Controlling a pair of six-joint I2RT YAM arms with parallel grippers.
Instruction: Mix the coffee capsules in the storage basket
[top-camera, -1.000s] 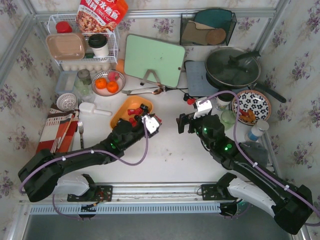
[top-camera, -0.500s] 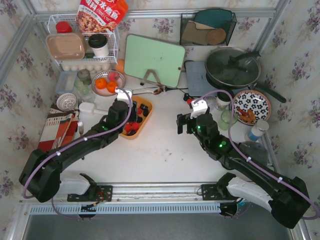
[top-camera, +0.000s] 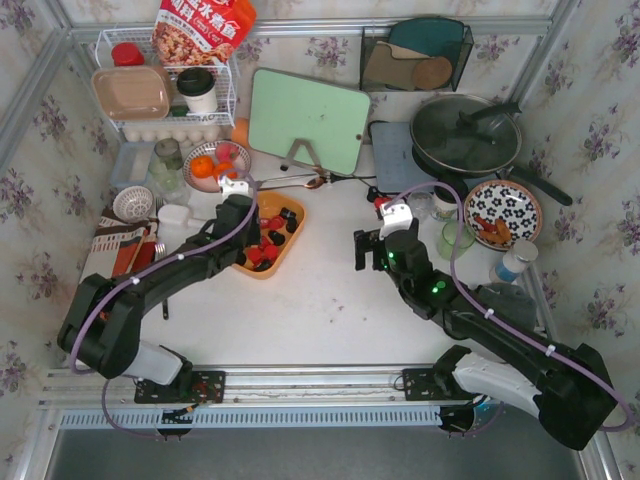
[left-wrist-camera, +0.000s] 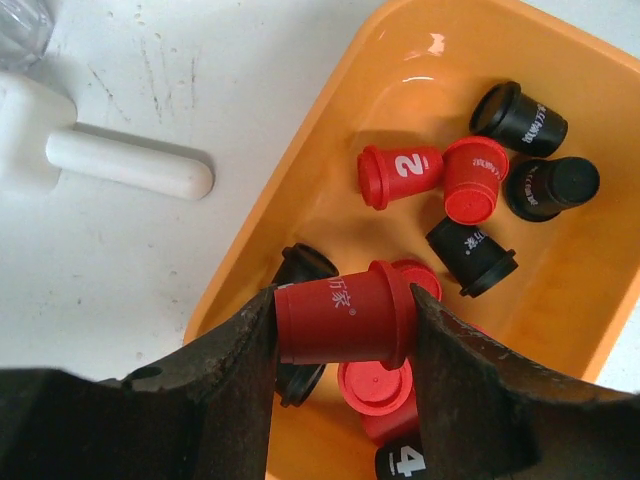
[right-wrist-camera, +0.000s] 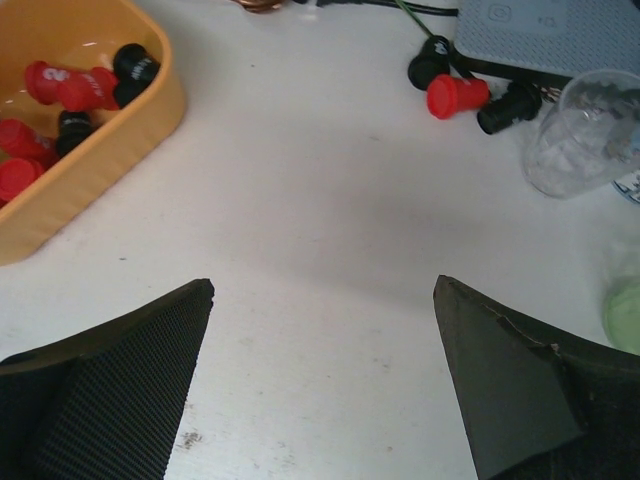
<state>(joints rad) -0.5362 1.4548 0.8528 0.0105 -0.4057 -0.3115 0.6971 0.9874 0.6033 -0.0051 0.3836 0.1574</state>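
Left fingers (left-wrist-camera: 245, 350) clamped on a red capsule (left-wrist-camera: 340, 318), held over the storage basket (left-wrist-camera: 300, 190). Other coffee capsules (left-wrist-camera: 470, 195), red and black, are scattered in the basket. A white scoop (left-wrist-camera: 120, 165) is seen at 10 o'clock on the tabletop (left-wrist-camera: 90, 290). Right fingers (right-wrist-camera: 170, 330) spread wide, nothing gripped, over bare tabletop. From there, basket at 10 o'clock, three loose capsules (right-wrist-camera: 458, 95) at 1 o'clock beside a clear cup (right-wrist-camera: 580, 140).

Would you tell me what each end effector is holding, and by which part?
The left end effector grips a glossy red tapered coffee capsule end to end, across its narrow base and rimmed top. The right end effector holds nothing.
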